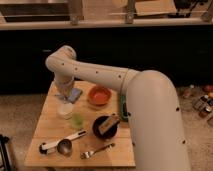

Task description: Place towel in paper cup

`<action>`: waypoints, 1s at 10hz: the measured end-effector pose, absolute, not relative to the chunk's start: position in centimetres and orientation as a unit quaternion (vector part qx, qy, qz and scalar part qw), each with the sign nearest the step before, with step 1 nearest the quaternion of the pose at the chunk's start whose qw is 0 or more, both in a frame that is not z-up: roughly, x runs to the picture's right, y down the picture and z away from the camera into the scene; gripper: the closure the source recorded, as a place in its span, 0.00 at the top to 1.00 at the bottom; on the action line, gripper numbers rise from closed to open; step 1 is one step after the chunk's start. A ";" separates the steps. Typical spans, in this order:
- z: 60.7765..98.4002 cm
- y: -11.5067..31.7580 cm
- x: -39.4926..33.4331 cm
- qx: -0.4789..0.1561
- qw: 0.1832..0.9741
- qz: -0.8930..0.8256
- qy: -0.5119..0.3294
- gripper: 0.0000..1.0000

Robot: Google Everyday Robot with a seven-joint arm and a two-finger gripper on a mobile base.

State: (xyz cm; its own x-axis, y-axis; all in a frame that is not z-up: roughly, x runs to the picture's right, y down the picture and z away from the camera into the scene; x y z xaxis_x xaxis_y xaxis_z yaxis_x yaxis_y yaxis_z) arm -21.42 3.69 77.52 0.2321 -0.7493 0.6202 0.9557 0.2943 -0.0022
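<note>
Bending steeply down, arm (pixel 100 76) with gripper (pixel 64 98) above paper cup (pixel 65 111), beside towel (pixel 75 94), grip unclear.

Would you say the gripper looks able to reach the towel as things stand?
Probably yes: the gripper hangs right beside the towel, which lies uncovered; the paper cup stands just in front.

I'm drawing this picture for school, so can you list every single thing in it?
table: 1, light wood, centre
towel: 1, blue-grey, table's far left
paper cup: 1, whitish, just in front of towel
small cup: 1, green, beside paper cup
orange bowl: 1, orange, far middle
black bowl: 1, black, near middle
scoop: 1, white handle, front left
fork: 1, silvery, front middle
arm: 1, white, reaching in from right
end effector: 1, pale, beside towel
</note>
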 end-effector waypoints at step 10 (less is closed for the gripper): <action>77.1 6.6 -22.3 -0.250 0.701 -0.592 -0.309 0.02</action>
